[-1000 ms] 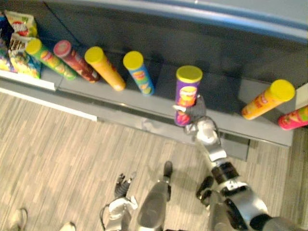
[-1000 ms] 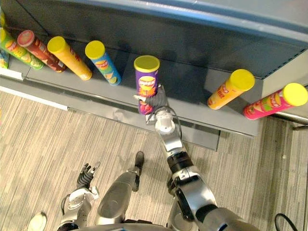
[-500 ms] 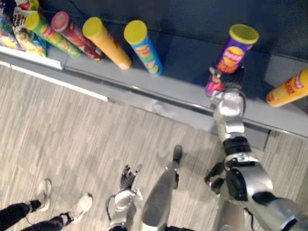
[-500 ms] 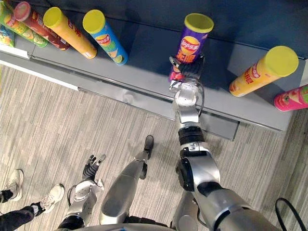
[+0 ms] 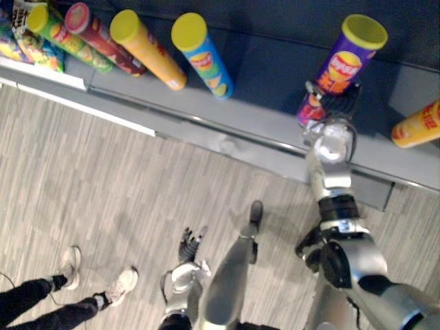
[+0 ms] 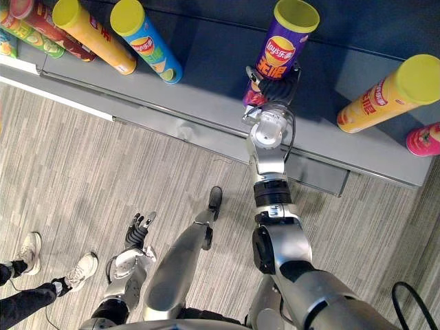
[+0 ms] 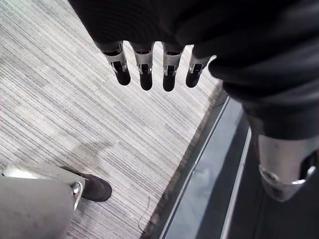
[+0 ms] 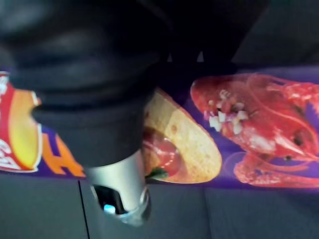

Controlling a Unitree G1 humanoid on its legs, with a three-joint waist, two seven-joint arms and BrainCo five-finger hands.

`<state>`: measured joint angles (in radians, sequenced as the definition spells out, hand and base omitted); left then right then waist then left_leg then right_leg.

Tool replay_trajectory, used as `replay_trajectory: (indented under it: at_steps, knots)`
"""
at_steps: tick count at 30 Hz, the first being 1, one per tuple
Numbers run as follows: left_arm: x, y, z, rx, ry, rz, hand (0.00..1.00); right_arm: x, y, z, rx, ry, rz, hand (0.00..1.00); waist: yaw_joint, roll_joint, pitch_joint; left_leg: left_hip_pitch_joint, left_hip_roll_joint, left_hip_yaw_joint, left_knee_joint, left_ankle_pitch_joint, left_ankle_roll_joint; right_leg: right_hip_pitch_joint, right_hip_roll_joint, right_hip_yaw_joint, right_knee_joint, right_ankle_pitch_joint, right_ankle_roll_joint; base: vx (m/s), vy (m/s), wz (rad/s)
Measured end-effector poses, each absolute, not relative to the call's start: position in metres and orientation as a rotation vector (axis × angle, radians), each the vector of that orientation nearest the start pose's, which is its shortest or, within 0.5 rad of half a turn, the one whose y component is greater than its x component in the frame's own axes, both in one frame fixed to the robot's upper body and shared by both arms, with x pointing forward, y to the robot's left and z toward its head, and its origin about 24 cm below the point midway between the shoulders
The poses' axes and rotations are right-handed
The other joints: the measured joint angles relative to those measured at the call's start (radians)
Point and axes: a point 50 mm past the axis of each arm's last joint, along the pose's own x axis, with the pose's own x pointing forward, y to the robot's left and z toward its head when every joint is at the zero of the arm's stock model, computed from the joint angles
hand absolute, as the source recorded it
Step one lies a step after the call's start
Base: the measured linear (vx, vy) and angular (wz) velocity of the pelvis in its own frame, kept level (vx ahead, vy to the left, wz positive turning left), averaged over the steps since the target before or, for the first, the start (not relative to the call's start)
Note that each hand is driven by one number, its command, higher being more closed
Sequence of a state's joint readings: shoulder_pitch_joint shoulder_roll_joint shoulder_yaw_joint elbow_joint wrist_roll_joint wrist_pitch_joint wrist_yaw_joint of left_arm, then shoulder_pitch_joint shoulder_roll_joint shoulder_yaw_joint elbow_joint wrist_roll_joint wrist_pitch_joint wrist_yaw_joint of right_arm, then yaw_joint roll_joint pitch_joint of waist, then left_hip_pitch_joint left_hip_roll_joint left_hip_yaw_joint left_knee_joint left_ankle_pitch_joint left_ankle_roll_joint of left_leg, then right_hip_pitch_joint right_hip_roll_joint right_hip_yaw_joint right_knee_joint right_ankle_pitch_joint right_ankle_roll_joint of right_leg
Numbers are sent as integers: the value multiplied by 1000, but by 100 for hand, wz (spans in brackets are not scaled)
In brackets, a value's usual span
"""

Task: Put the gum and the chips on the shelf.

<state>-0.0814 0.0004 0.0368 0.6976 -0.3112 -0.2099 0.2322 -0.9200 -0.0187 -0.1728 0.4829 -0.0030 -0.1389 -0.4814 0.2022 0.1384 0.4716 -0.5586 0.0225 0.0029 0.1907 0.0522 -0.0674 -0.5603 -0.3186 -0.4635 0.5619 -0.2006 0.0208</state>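
Note:
A purple chips can (image 5: 342, 63) with a yellow lid stands upright on the grey shelf (image 5: 256, 122), between a blue can and an orange one. My right hand (image 6: 276, 88) reaches in from the floor side, its dark-tipped fingers curled round the can's lower half. In the right wrist view the thumb (image 8: 119, 191) lies across the purple can (image 8: 259, 124). Whether the can's base touches the shelf, I cannot tell. My left hand (image 6: 138, 229) hangs low over the floor, and its fingers (image 7: 145, 75) are straight and hold nothing.
Green, red, orange (image 5: 146, 48) and blue (image 5: 203, 55) cans line the shelf to the left, next to snack bags (image 5: 15, 42). To the right stand an orange can (image 6: 388, 93) and a pink one (image 6: 422, 138). A person's legs and shoes (image 5: 72, 292) are on the floor at lower left.
The camera has shifted. My right hand has carried the purple can from the shelf's front edge deeper onto the shelf. A person's legs have come into view at lower left.

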Motion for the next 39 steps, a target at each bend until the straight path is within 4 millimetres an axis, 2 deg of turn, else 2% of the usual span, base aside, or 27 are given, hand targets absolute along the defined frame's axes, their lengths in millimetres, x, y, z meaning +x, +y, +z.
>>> replay_trajectory:
  at_steps: [2, 9, 21, 30, 38, 39]
  knots:
    - [229, 168, -73, -247, 420, 365, 0, 374, -127, 234, 129, -560, -371, 100, 0, 1, 1, -20, 18, 33, 14, 2, 0, -20, -2, -2, 12, -5, -2, -6, -94, 6]
    - [237, 168, -60, -265, 354, 361, 0, 366, -110, 245, 111, -624, -346, 100, 3, 2, 1, -74, 22, 38, 60, -4, 2, -67, -16, -7, 53, -28, -10, 12, -63, 3]
    - [243, 160, -49, -346, 303, 363, 0, 365, -103, 246, 64, -635, -326, 100, 15, 2, 1, -161, 34, 38, 120, -22, -4, -137, -22, -16, 94, -41, -23, 4, -49, 1]
    - [245, 160, -43, -353, 274, 352, 0, 363, -96, 257, 27, -693, -306, 100, 16, 1, 1, -222, 45, 49, 163, -40, 2, -189, -29, -15, 127, -49, -30, 3, -41, 0]
    - [243, 160, -45, -389, 280, 356, 0, 362, -91, 257, 15, -707, -291, 100, 18, 0, 0, -228, 59, 91, 172, -30, 5, -209, -36, -3, 141, -54, -30, 21, -51, -2]
    - [243, 160, -45, -389, 281, 356, 0, 362, -90, 257, 13, -708, -286, 0, 18, 0, 0, -230, 59, 92, 174, -29, 7, -211, -36, -2, 142, -54, -30, 40, -56, -3]
